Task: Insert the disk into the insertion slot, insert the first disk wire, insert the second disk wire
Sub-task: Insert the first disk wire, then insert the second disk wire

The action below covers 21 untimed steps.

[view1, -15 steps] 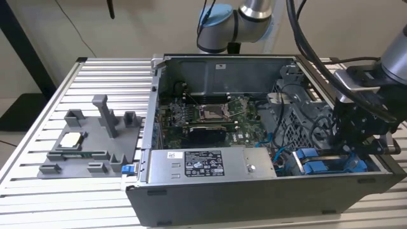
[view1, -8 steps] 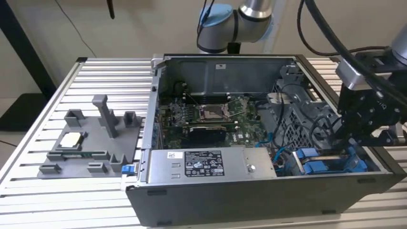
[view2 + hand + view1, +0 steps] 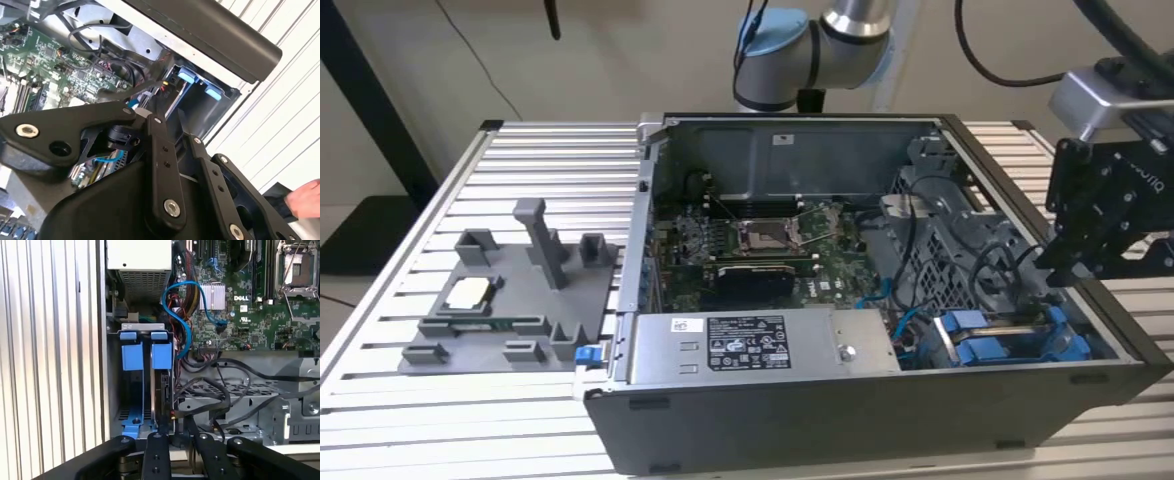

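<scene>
First wrist view: disk sits on edge in the insertion slot, long axis running straight away from my gripper just off its near end, jaws narrow, nothing visibly held.

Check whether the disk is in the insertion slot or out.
In: the disk sits inside the insertion slot, its blue tab level with the neighbouring carrier.

In the exterior view my gripper, at three o'clock from the computer case, is cut by the picture's edge. The disk stands edge-on in the insertion slot, label hidden. In the second wrist view the edge crops a hand.
</scene>
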Tool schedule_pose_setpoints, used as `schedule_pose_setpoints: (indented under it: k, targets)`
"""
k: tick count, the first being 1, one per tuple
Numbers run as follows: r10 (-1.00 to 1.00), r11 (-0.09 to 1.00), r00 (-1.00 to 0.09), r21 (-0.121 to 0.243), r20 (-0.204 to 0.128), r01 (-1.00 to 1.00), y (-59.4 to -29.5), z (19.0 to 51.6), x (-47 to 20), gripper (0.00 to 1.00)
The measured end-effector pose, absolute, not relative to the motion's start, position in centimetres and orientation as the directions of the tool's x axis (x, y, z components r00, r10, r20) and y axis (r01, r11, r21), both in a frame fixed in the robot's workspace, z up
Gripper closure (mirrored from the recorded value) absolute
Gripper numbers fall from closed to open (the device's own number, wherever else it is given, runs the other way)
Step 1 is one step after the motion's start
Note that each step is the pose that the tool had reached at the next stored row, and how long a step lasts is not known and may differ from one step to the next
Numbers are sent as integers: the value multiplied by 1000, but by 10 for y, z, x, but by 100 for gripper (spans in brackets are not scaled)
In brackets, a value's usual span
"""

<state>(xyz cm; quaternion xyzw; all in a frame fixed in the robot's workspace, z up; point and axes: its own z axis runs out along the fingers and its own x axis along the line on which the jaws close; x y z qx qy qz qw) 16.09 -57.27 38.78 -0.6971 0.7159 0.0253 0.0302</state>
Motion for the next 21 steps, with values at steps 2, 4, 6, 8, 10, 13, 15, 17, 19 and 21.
schedule_pose_setpoints:
  k: [2,4,6,8,10,13,15,17,19,21]
  targets:
    - [-997,27,-26,-6,-79,-1000,-570,390,161,73]
    - [-996,27,-26,-7,-86,-1000,-568,391,161,73]
    - [-994,27,-26,-10,-104,-1000,-567,390,162,73]
    - [-992,27,-25,-13,-122,-1000,-566,390,165,73]
    - [-991,27,-25,-14,-133,-1000,-565,390,170,73]
    - [-991,27,-25,-14,-134,-1000,-564,387,179,73]
    - [-991,27,-25,-14,-134,-1000,-563,383,183,73]
    - [-991,27,-25,-14,-134,-1000,-562,380,186,73]
    - [-991,27,-25,-14,-134,-1000,-562,378,186,73]
    - [-991,27,-25,-14,-134,-1000,-562,378,187,73]
